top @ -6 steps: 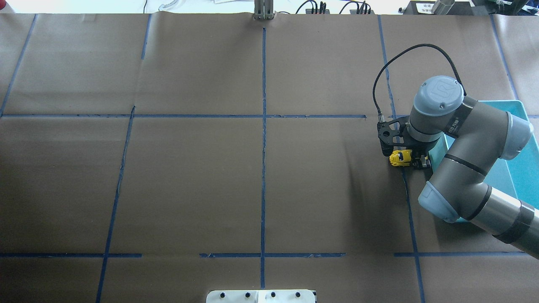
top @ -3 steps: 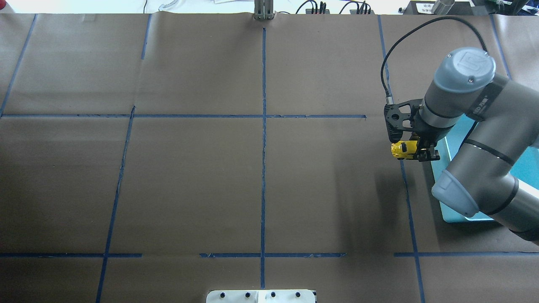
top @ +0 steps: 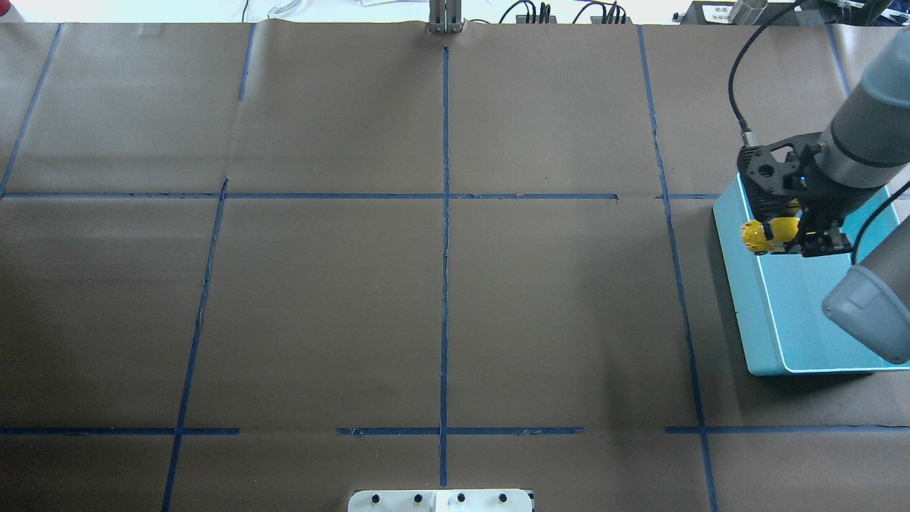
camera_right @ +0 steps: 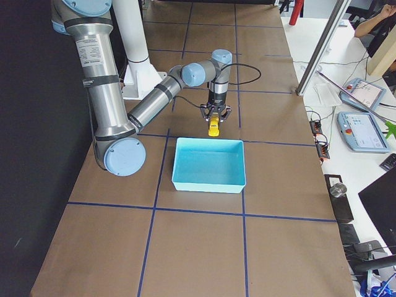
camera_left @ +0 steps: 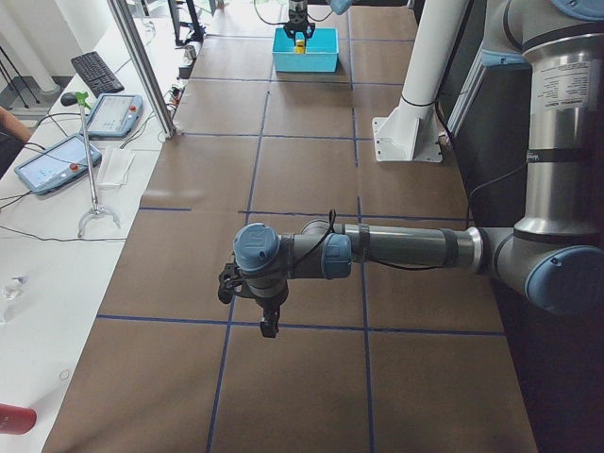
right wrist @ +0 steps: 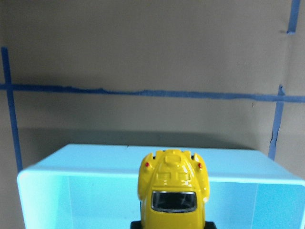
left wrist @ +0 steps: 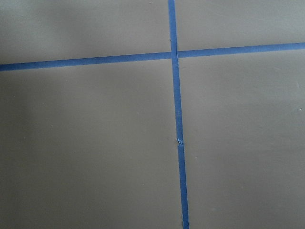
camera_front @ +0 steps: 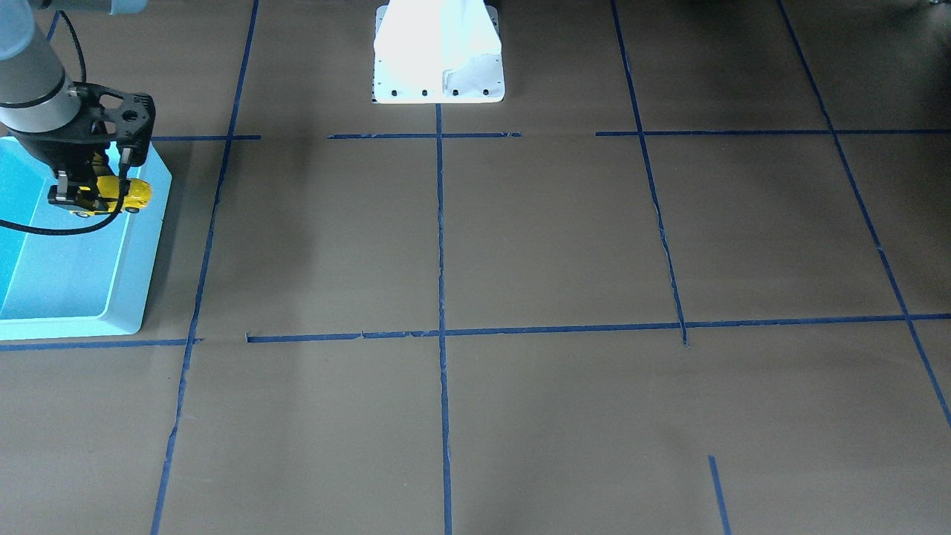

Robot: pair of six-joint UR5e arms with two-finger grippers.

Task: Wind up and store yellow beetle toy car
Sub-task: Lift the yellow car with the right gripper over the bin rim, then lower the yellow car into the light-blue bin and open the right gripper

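Over the bin (top: 729, 257) rim, right end effector (top: 802, 235) clamps yellow beetle toy car (top: 766, 235).

I can read no text anywhere. A white label (top: 713, 11) past the far edge of the counter (top: 320, 306) carries dark print, too small for me to make out. The screen (camera_right: 362, 132) beside the counter is a blur of colour. The car (right wrist: 174, 191) shows me no legible marking
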